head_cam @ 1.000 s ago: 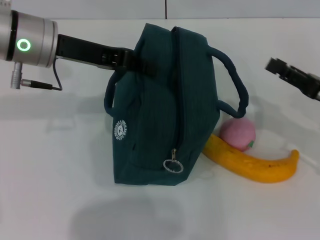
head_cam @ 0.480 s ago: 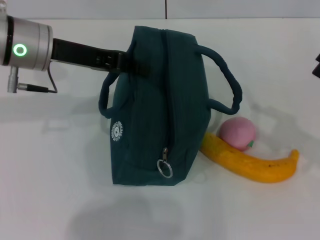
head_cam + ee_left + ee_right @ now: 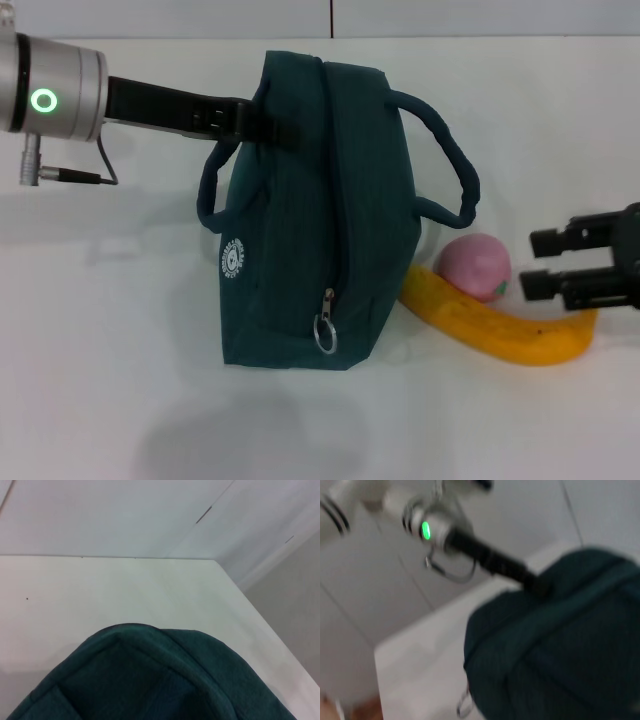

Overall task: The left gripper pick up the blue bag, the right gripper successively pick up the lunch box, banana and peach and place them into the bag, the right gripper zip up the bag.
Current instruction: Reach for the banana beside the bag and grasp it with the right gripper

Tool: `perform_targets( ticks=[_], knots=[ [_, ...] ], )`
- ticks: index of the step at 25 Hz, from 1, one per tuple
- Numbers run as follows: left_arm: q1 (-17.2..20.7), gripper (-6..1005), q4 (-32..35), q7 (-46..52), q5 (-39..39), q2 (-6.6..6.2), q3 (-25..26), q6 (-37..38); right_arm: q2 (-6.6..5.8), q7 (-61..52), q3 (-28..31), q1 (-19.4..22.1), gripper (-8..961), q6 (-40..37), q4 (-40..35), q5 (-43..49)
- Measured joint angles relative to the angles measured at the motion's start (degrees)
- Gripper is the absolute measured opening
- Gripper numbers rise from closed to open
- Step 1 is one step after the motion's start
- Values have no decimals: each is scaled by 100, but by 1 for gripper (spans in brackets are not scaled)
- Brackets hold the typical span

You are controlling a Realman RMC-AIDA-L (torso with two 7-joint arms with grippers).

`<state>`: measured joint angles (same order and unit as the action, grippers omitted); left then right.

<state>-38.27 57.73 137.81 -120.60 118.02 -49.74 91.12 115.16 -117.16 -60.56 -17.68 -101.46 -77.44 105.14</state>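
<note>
- The left gripper (image 3: 262, 122) reaches in level from the left, clamped on the blue bag (image 3: 320, 220) at its top; the bag stands on the white table (image 3: 100, 350), zipper closed.
- The banana (image 3: 500, 325) and peach (image 3: 476, 266) lie just right of it, unpacked; no lunch box is visible.
- The right gripper (image 3: 530, 263) hovers spread open beside the fruit.

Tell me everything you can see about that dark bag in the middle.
The bag is dark teal fabric with two padded loop handles, one on each side. A zipper runs along its top, ending in a metal ring pull, and a small round white logo marks its side. It rests on the white table. The left gripper holds its far end; the banana lies against its right side.
</note>
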Motion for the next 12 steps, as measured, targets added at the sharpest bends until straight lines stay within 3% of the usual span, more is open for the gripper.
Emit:
perform_targets(
  ticks=[7,12],
  knots=[
    [54,56,-22,0,22,-11,8,-66,5,-1743,-1157,-600,611,-82,-1393,1566],
    [52,56,-25,13,24,-8,9,-94,17,-2853,-1856,-1236,609,-355,-1818,2672]
  ],
)
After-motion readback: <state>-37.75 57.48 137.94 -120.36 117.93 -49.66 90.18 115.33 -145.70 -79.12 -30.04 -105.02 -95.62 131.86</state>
